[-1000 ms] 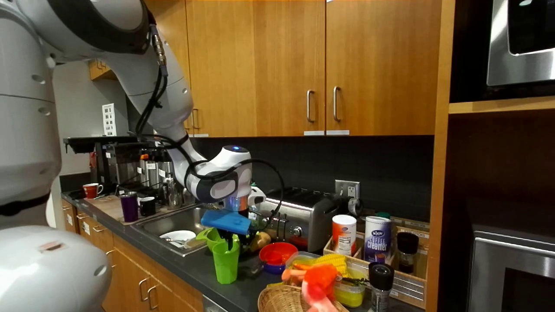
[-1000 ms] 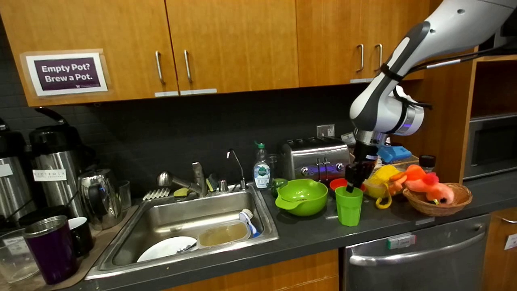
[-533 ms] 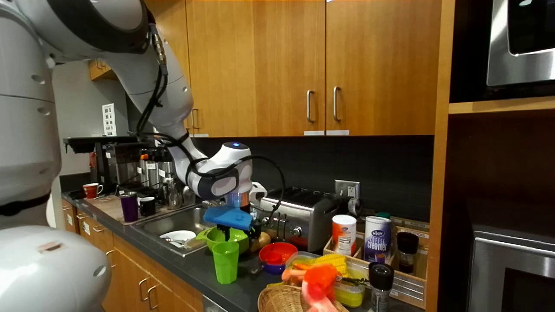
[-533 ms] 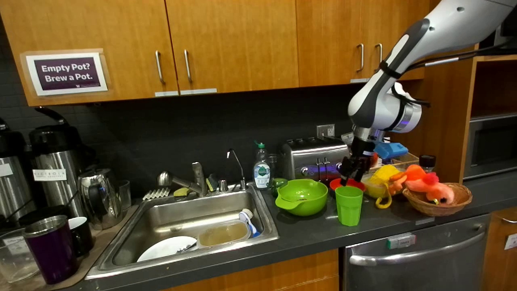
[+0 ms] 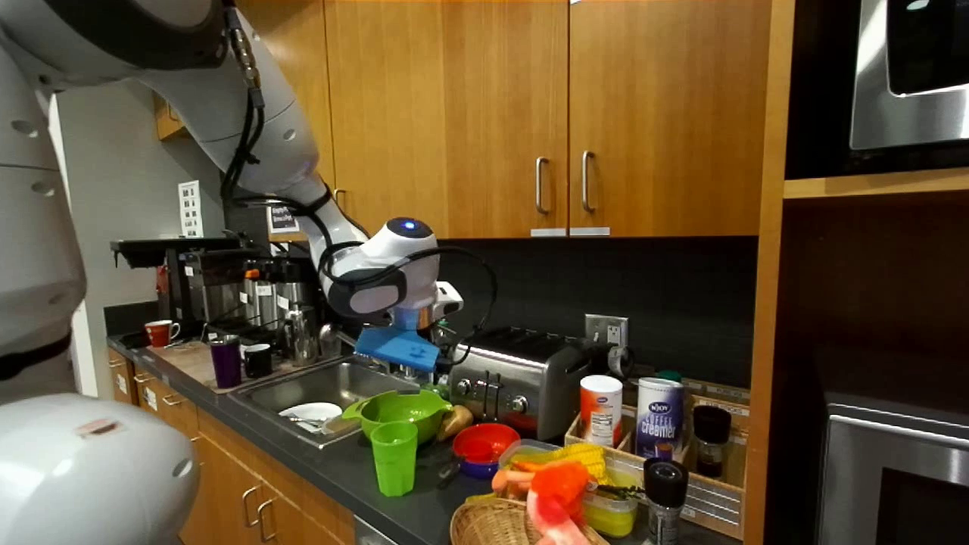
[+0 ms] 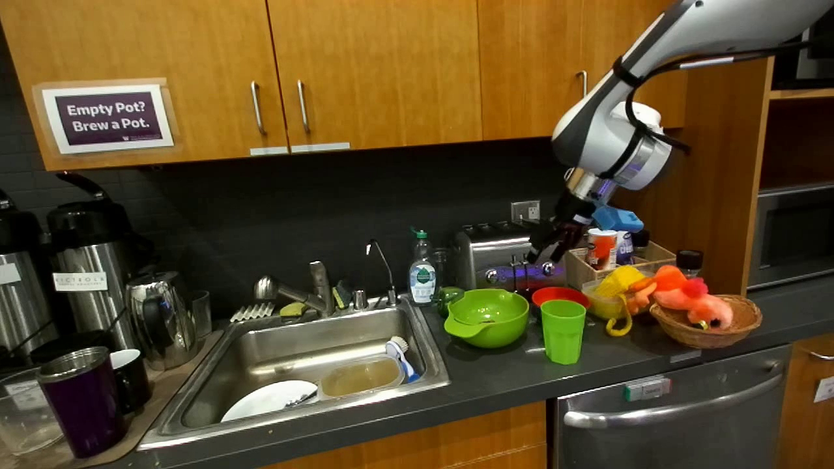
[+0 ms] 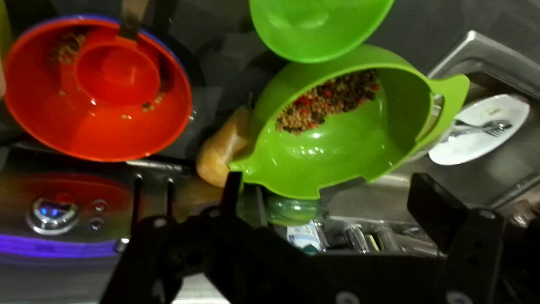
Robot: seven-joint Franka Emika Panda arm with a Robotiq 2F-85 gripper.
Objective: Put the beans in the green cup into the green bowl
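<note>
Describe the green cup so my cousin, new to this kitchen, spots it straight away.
In an exterior view, find the steel sink, then go right along the counter to the wide green bowl. Just right of it stands the green cup, narrow and taller than wide, unlike the low bowl and red dish.

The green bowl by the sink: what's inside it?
In the wrist view, a heap of small brown, tan and red bits lies along one side of the green bowl. The heap covers the surface beneath it, hiding that part.
</note>
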